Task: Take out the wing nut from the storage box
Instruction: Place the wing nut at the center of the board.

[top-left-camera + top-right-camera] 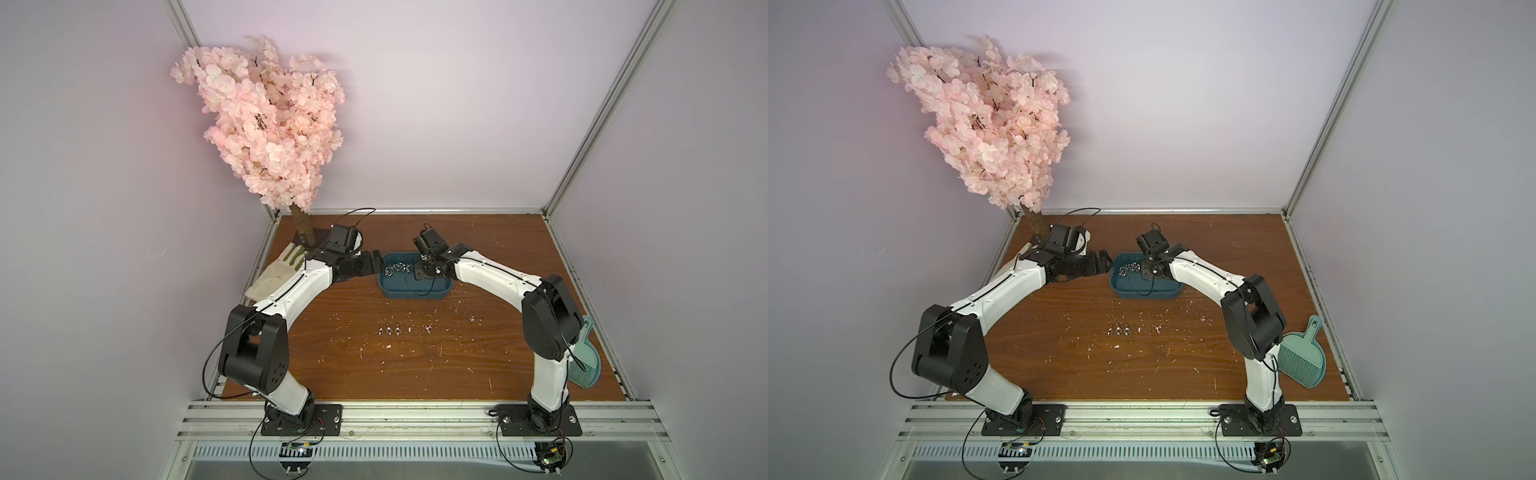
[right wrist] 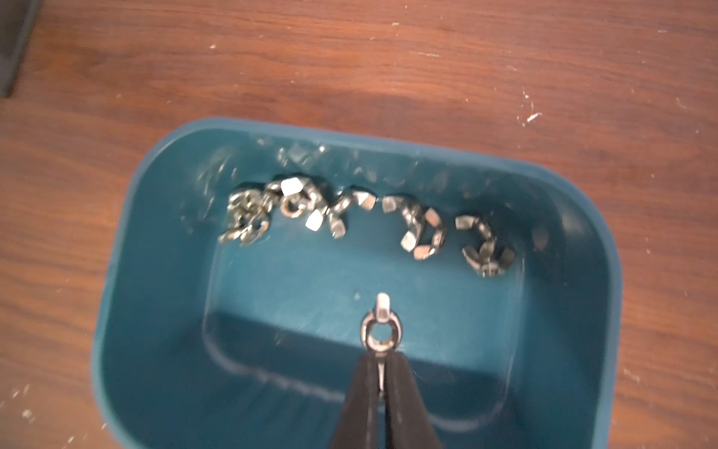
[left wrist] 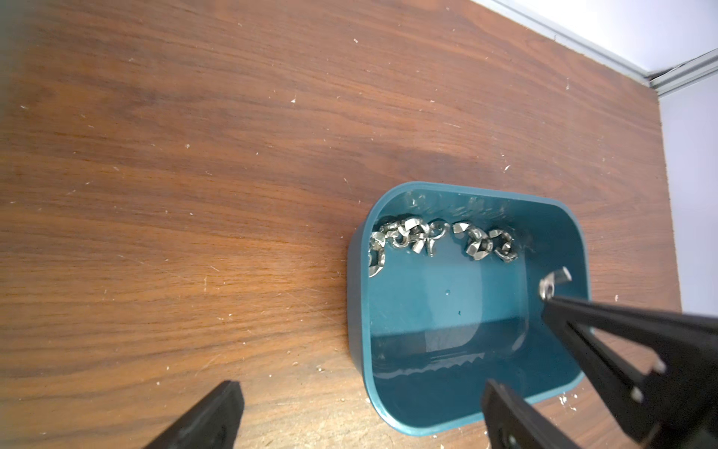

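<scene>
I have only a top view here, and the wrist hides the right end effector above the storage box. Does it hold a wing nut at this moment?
Observer: Yes. In the right wrist view the right end effector is shut on one wing nut, pinching a single wing.
Operator: Is this nut separate from the others?
Observer: Yes. The other wing nuts lie apart from it, in a row along one wall of the storage box.
Operator: And the left end effector?
Observer: The left wrist view shows the left end effector open, one finger over the table and one over the box's edge.
</scene>
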### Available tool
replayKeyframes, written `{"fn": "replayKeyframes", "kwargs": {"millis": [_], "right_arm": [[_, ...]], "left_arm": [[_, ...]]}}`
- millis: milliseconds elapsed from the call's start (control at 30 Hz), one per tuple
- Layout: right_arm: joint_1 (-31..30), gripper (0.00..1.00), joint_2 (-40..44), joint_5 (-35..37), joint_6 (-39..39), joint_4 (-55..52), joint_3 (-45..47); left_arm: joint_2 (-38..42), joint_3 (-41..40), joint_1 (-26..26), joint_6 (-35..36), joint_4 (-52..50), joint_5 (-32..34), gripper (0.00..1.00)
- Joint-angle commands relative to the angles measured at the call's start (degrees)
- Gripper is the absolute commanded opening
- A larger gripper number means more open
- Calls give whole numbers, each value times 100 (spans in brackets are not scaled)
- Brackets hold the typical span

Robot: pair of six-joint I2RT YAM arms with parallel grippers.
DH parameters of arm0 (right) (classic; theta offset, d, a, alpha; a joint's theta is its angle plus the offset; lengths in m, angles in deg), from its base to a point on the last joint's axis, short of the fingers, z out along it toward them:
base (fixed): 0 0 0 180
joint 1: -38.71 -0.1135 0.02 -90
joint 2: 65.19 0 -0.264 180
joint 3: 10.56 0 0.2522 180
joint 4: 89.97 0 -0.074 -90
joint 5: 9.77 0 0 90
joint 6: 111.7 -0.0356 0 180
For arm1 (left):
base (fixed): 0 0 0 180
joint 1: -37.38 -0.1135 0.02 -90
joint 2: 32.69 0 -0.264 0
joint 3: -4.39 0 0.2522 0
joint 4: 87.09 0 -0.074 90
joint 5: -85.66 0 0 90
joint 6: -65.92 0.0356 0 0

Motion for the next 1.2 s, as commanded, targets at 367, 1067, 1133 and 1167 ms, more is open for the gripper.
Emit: {"fn": "replayKeyframes", "kwargs": {"millis": [367,1067,1133,1167], "right_arm": [[-1115,1,1414,307,-1030,341,1675],[-1941,0,935,120,-1759,817,2309],[-1972,0,893,88,-1754,811,2309],[-1983,0,879,82,-1751,800,2301]], "left_arm": [[784,-787,-89,111,277,-7,100],[1727,-1775,-84,44,366,77,100],[1772,-1827,-88,30,379,68,100],[1786,-1845,-89,20,380,57,100]]}}
